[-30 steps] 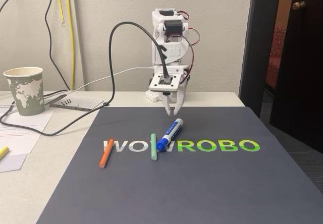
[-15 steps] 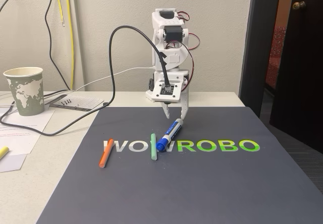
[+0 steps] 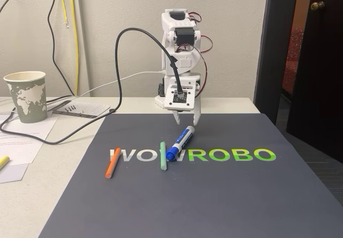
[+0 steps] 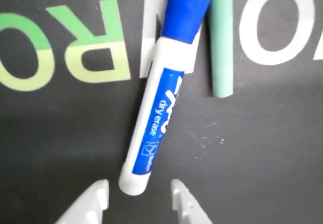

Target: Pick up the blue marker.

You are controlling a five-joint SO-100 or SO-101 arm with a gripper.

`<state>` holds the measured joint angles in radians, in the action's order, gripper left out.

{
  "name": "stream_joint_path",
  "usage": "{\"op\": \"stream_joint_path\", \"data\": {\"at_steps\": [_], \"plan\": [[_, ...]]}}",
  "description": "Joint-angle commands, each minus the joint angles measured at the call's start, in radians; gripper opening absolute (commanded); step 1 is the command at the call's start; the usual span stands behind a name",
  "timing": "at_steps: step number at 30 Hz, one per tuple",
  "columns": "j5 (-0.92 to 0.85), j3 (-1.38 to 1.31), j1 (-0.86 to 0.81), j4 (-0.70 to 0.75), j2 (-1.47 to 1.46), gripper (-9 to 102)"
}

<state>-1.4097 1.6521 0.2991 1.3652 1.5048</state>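
Gripper: We see the gripper (image 3: 187, 119) hanging just above the far end of the marker in the fixed view. Its two white plastic fingers point down. In the wrist view the gripper (image 4: 139, 200) has its tips spread apart, a bit wider than the marker is thick. The white end of the marker sits right in the gap. We cannot see the fingers touching it, and they hold nothing.

Marker: The blue marker (image 3: 179, 142) lies flat on the dark mat, tilted, with its cap toward us in the fixed view. In the wrist view the marker (image 4: 157, 117) looks round and smooth. It has a white body, a shiny blue cap and a blue label that says "dry erase".

Green stick: A thin green stick (image 3: 163, 156) lies just beside the blue cap. In the wrist view the stick (image 4: 222, 37) looks flat and pale, with a straight cut end, and the cap seems to touch it.

Orange stick: A thin orange stick (image 3: 112, 161) lies well apart, to the left in the fixed view.

Mat: The mat (image 3: 214, 195) is dark grey and smooth, with big white and green letters.

Cup: A paper cup (image 3: 25, 96) with a green map print stands on the table at the left.

Cable: A black cable (image 3: 121, 61) loops down to the arm.
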Motion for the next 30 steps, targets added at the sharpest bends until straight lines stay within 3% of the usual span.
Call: {"op": "stream_joint_path", "data": {"at_steps": [1,14,30], "plan": [[-0.054,-0.04,-0.011,0.011,0.026,14],[-0.094,-0.037,-0.035,0.017,0.035,11],[0.183,-0.048,-0.074,-0.005,0.044,16]]}}
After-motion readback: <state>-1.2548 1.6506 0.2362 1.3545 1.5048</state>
